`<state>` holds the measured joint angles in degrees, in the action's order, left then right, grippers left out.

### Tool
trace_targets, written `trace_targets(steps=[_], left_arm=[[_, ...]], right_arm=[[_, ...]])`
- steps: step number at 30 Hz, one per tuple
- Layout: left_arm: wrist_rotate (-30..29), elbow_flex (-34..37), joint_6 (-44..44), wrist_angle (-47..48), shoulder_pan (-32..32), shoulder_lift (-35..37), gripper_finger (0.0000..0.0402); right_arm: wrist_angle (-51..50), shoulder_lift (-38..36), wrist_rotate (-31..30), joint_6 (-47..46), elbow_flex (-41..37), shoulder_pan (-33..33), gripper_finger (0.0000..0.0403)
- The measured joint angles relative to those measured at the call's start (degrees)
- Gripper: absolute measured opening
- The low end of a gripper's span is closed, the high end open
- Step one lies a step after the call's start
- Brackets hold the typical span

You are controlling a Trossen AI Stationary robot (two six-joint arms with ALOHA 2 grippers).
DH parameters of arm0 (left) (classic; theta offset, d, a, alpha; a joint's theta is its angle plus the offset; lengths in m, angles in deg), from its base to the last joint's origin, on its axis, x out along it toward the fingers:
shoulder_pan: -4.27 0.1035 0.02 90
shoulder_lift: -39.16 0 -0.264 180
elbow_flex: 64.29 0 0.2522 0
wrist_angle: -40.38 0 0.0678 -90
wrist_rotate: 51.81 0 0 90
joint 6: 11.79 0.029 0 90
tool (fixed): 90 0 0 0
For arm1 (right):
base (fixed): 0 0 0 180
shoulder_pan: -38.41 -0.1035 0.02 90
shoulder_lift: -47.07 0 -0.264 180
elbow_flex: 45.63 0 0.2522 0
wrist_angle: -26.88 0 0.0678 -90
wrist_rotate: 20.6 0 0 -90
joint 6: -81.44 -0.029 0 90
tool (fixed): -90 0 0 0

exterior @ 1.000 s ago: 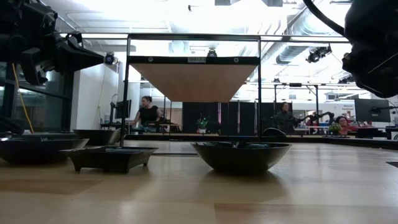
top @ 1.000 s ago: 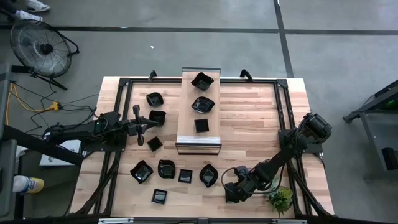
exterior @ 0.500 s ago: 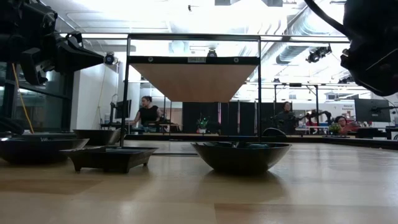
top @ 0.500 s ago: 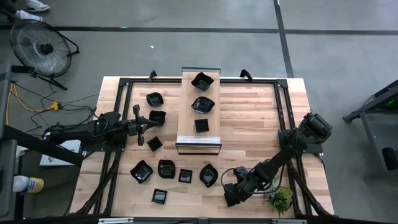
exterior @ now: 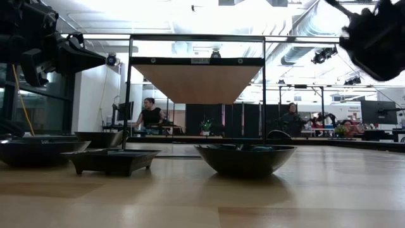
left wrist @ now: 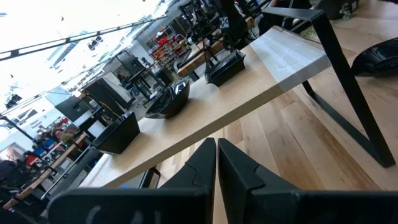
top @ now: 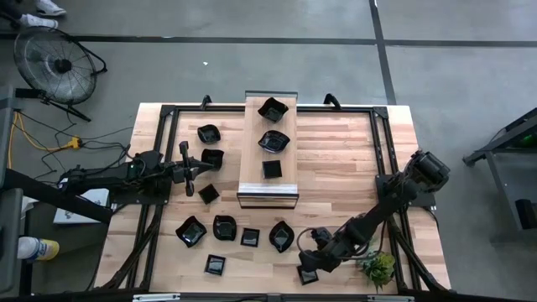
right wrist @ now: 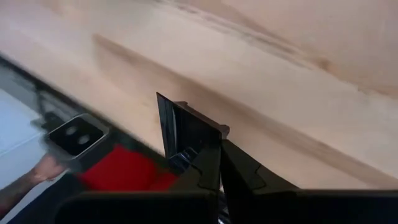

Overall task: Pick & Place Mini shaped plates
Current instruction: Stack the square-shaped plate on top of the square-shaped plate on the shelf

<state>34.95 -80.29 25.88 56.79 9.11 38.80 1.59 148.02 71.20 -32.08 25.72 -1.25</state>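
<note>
Mini shaped plates, small glossy black dishes of square, round and leaf-like outline, lie scattered over your pale wooden surface (top: 336, 159). One small square black plate (top: 308, 275) sits pinched at its rim in your right gripper (top: 312, 267), near the front edge just beside the small green plant (top: 378, 268). In the right wrist view that square plate (right wrist: 186, 134) stands on edge, its open face turned sideways, its rim clamped between the closed fingers (right wrist: 239, 171); it looks lifted off the wood, though you cannot tell how far. Being square, it shows no clear long axis.

Your left gripper (top: 186, 168) waits over the left part of the surface with its fingers (left wrist: 202, 163) shut on nothing, pointing toward the raised light-wood shelf (top: 256, 151). Three plates rest in a row along that shelf's length. The leaf-like black plate (top: 281, 236) lies near the front, its long axis running diagonally, just left of the right gripper.
</note>
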Motion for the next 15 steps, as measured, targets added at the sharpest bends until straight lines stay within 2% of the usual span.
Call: trace_targets(steps=[7,15], left_arm=[[0.0,0.0,0.0,0.0,0.0,0.0,0.0012],[0.0,0.0,0.0,0.0,0.0,0.0,0.0012]], right_arm=[[0.2,-4.6,-0.5,3.9,0.0,2.0,0.0001],[0.3,-11.2,-6.3,10.9,0.0,5.3,0.0001]])
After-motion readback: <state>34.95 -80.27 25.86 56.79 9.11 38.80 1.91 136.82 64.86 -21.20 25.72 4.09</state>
